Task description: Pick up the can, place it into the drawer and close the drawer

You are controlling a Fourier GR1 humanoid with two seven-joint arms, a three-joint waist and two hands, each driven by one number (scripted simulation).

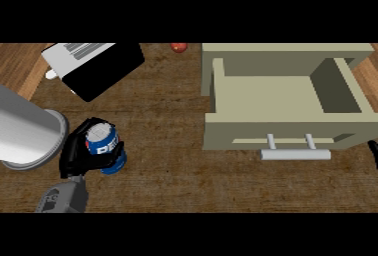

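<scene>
The blue, white and red soda can [103,142] stands upright on the brown wooden counter [192,185] at the left of the head view, well apart from the drawer. The robot's black left hand [76,150] is curled round it: dark fingers wrap the can's left side and reach over its far edge, hiding much of the label, so only part of the white lettering shows. The grey left forearm [63,197] comes up from the lower edge, and its lower part is cut off there.

The beige open drawer [288,95] lies pulled out at the right, its inside bare and pale. Its front panel faces the lower edge and carries a grey bar handle [295,154] on two short posts. The beige cabinet top [288,48] runs behind it and is cut off by the upper border.

Of the right hand, only a thin black sliver [373,148] shows at the right edge just beside the drawer's front corner; I cannot tell how its fingers stand.

A large grey metal cylinder [26,132] lies just left of the can, cropped by the left edge. A black and white boxy appliance [92,62] sits tilted at the upper left, its top cut off. A small red round object [179,47] peeps out at the upper border, too cropped to identify.
</scene>
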